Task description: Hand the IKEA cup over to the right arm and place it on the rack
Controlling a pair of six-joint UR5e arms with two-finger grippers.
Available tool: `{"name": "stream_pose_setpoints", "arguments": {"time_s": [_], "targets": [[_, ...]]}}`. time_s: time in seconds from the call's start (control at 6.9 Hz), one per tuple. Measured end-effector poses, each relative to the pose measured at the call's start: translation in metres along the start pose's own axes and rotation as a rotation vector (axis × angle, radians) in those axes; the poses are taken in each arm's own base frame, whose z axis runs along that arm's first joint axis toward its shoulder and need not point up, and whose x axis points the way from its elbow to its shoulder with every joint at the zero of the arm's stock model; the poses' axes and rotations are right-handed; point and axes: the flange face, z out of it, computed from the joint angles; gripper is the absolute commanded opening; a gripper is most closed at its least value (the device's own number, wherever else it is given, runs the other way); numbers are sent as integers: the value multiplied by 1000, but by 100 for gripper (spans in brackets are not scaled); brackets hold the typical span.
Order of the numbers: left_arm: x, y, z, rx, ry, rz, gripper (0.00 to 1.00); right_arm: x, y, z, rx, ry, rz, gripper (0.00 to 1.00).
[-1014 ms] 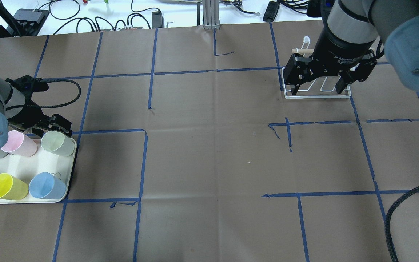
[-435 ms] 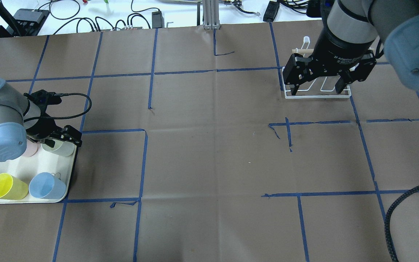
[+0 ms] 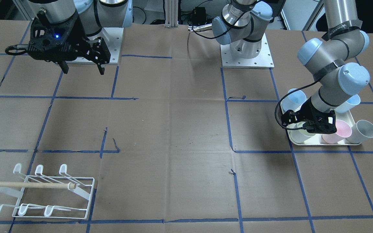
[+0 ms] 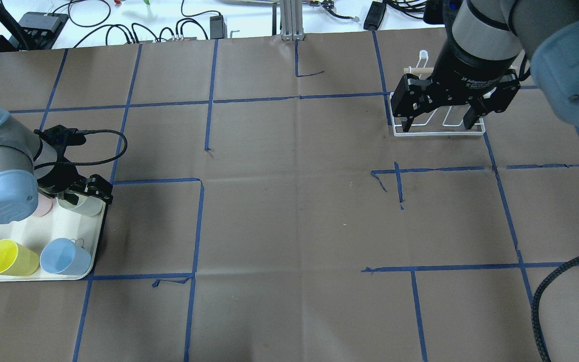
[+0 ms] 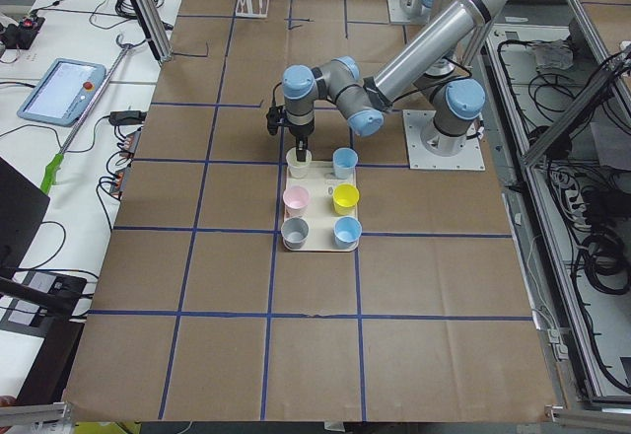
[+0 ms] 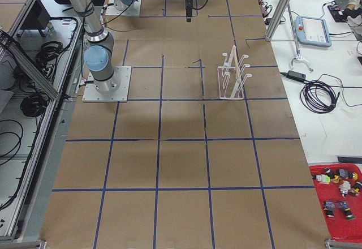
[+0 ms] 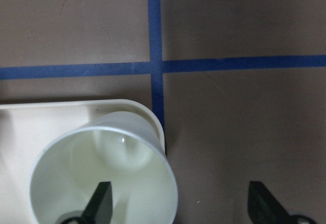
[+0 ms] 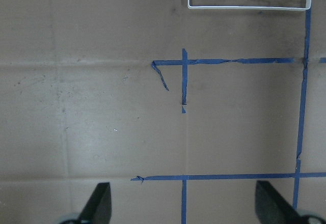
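Your left gripper (image 7: 179, 196) is spread: one finger sits inside the pale green cup (image 7: 102, 158), the other outside it over the paper. The cup stands in the tray's (image 7: 30, 117) corner, lower left of the wrist view. Your right gripper (image 4: 438, 124) hangs spread at upper right overhead. The rack (image 3: 28, 185) lies lower left in the front-facing view.

White print on the black body of the right gripper (image 4: 438, 124) reads "2F Adaptive" in the overhead view; the words after it curve out of sight and cannot be read. A black band (image 3: 342, 27) round the upper tube of the left arm (image 3: 332, 51) carries white capital letters in the front-facing view, but they lie slanted and are too small to spell out. No other writing, number or sign can be read in any view
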Motion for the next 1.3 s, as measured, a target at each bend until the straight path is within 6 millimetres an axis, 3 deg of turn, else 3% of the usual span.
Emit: {"name": "stream_pose_setpoints", "arguments": {"time_s": [0.14, 0.72, 1.01, 1.3], "targets": [[-1, -1, -2, 2, -4, 1, 0, 0, 0, 0, -1, 0, 0, 100], [-6, -2, -20, 16, -52, 4, 0, -2, 0, -1, 9, -2, -3, 100], [-12, -17, -52, 31, -61, 4, 0, -2, -1, -2, 17, 0, 8, 100], [-21, -40, -106, 22, -47, 4, 0, -3, -10, 3, 36, -3, 34, 99]]}}
